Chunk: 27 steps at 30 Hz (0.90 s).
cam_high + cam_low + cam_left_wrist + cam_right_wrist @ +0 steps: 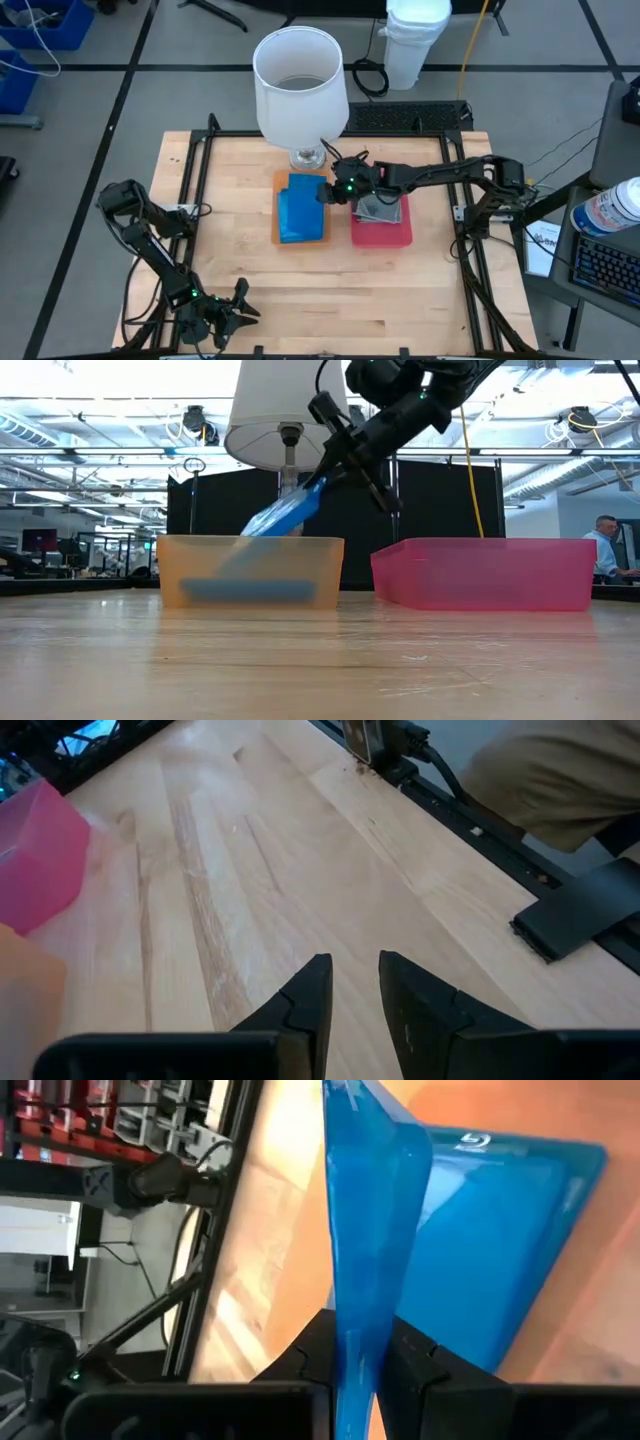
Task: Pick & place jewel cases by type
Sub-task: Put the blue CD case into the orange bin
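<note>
Right gripper [318, 485] is clamping a blue jewel case [283, 513] by one edge, its fingers pinched narrowly on the thin plastic, and is carrying it tilted above the orange tray [170, 575], where other blue cases [300, 210] are already lying in a stack. By the look of it, the placing step for a blue case is in hand; the next move is probably calling for lowering and levelling the case over the stack before the fingers are letting go, so it is not sliding off the pile. Seen from the right wrist, the case is showing as translucent bright blue, thin and edge-on. Grey cases [380, 210] are sitting in the red tray [383, 236] alongside. Left gripper [228, 310] is waiting near the table's front edge, its fingers slightly parted and holding nothing.
</note>
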Tool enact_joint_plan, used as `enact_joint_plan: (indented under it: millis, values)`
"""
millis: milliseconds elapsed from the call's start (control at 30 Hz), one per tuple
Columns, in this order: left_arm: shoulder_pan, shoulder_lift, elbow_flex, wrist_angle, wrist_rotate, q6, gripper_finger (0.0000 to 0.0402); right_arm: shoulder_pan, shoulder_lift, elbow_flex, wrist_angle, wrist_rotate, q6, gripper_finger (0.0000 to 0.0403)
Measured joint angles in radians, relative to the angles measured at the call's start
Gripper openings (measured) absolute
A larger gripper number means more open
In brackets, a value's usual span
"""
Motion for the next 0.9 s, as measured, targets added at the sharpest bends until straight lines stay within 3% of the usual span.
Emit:
enact_joint_plan:
  millis: [267,500,767,900]
  values:
    - [0.000,0.000,0.000,-0.001,0.016,0.005,0.0093,-0.042,0.038,0.000,0.010,-0.105,-0.001,0.0030]
    - [0.000,0.000,0.000,-0.010,0.018,0.021,0.0093,-0.040,0.135,0.001,0.159,-0.182,0.029,0.0033]
    - [0.000,0.000,0.000,-0.033,0.018,0.016,0.0093,-0.059,0.182,0.000,0.164,-0.186,-0.002,0.0031]
    - [0.000,0.000,0.000,-0.037,0.018,0.002,0.0093,-0.064,0.187,0.000,0.158,-0.182,-0.054,0.0051]
